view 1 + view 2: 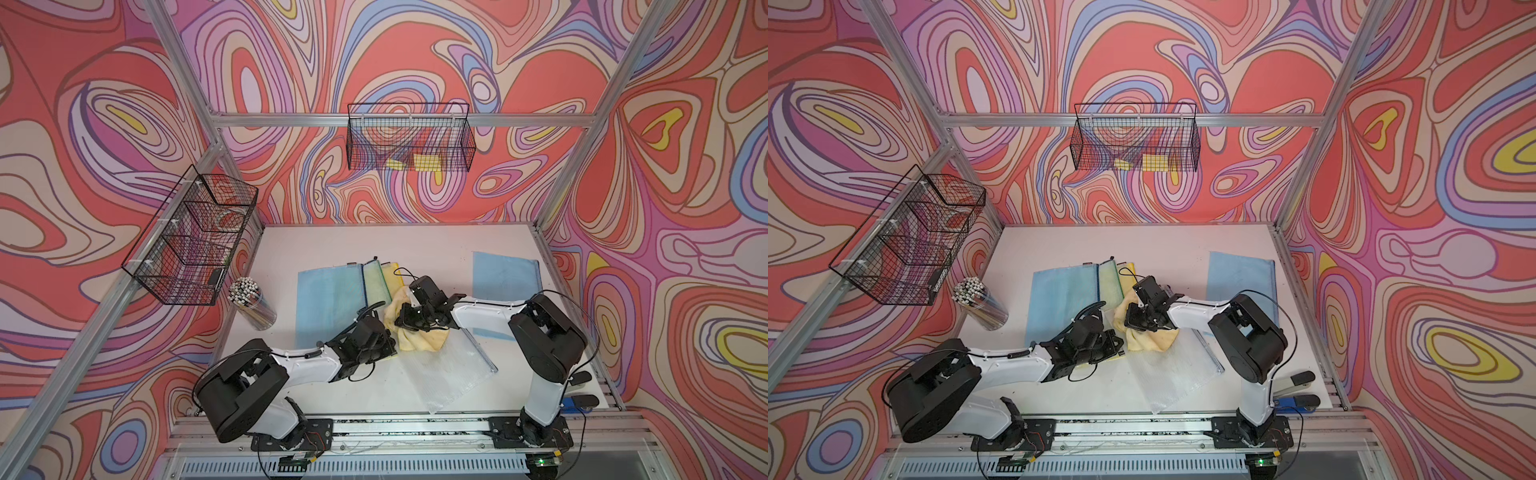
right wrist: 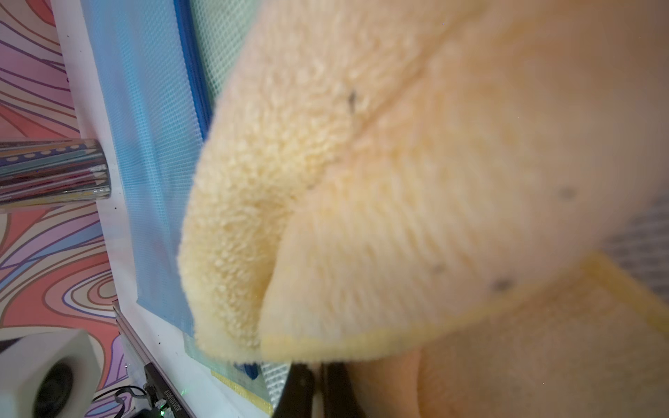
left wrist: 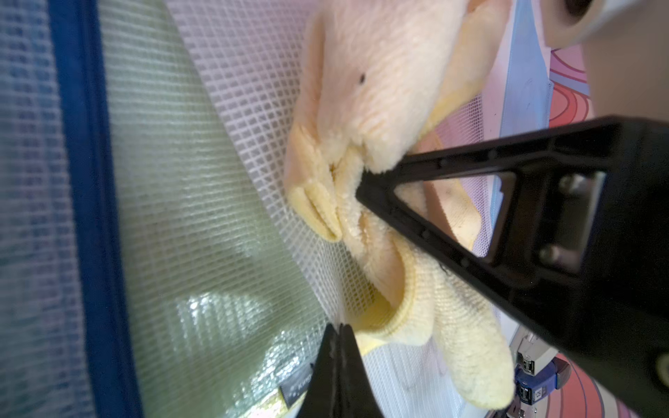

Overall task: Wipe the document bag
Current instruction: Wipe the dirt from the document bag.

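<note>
The document bag [image 1: 451, 372] is a clear mesh zip pouch lying at an angle on the white table in both top views, also [image 1: 1179, 370]. A yellow cloth [image 1: 419, 338] is bunched on its far end. My right gripper [image 1: 402, 321] is shut on the cloth [image 2: 398, 181], which drapes over its jaws [image 2: 318, 372] and fills the right wrist view. My left gripper [image 1: 390, 353] is shut at the bag's left edge; in the left wrist view its tips [image 3: 338, 331] pinch the white mesh edge [image 3: 253, 108], right beside the cloth [image 3: 380, 90].
Overlapping blue, green and yellow pouches [image 1: 332, 299] lie left of the cloth, and another blue pouch [image 1: 505, 274] lies at the back right. A clear jar of pencils [image 1: 253, 305] stands at the left edge. Wire baskets [image 1: 409, 137] [image 1: 191, 237] hang on the frame.
</note>
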Action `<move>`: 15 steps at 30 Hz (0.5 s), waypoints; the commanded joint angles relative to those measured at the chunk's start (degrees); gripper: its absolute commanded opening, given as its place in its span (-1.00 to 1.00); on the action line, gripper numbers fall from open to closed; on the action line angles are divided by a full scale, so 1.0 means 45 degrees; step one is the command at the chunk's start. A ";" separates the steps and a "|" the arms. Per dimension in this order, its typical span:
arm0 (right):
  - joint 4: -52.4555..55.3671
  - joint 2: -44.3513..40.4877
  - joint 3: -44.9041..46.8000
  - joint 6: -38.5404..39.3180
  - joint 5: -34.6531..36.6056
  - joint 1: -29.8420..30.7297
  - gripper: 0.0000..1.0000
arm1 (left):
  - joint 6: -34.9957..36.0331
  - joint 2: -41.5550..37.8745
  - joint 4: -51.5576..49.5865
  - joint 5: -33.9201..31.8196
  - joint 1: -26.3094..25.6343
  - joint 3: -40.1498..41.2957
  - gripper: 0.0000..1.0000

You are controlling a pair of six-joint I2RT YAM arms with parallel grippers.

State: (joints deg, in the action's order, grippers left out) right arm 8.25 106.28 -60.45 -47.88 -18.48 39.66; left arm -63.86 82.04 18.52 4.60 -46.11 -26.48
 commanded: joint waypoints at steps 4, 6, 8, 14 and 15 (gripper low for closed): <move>-0.0182 0.0055 0.0727 0.0072 0.0238 -0.1137 -1.00 | -0.0004 -0.0686 -0.0440 -0.0300 0.0158 0.0159 -1.00; -0.0104 -0.0197 0.1269 0.0278 0.0211 -0.1854 -1.00 | -0.0003 -0.0765 -0.0464 -0.0312 0.0198 0.0206 -1.00; 0.0225 -0.0560 0.1741 0.0645 0.0363 -0.2528 -1.00 | 0.0018 -0.0826 -0.0498 -0.0316 0.0252 0.0239 -1.00; 0.1043 -0.1467 0.2078 0.1515 0.0373 -0.3657 -1.00 | 0.0068 -0.0773 -0.0469 -0.0198 0.0363 0.0323 -1.00; 0.0735 -0.1417 0.2022 0.1331 -0.0070 -0.3592 -1.00 | 0.0040 -0.0723 -0.0418 -0.0162 0.0364 0.0330 -1.00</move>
State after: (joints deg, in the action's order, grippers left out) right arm 9.32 100.66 -51.70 -43.59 -18.59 22.87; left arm -63.66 79.35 17.54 4.49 -44.88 -25.98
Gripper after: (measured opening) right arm 0.051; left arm 0.047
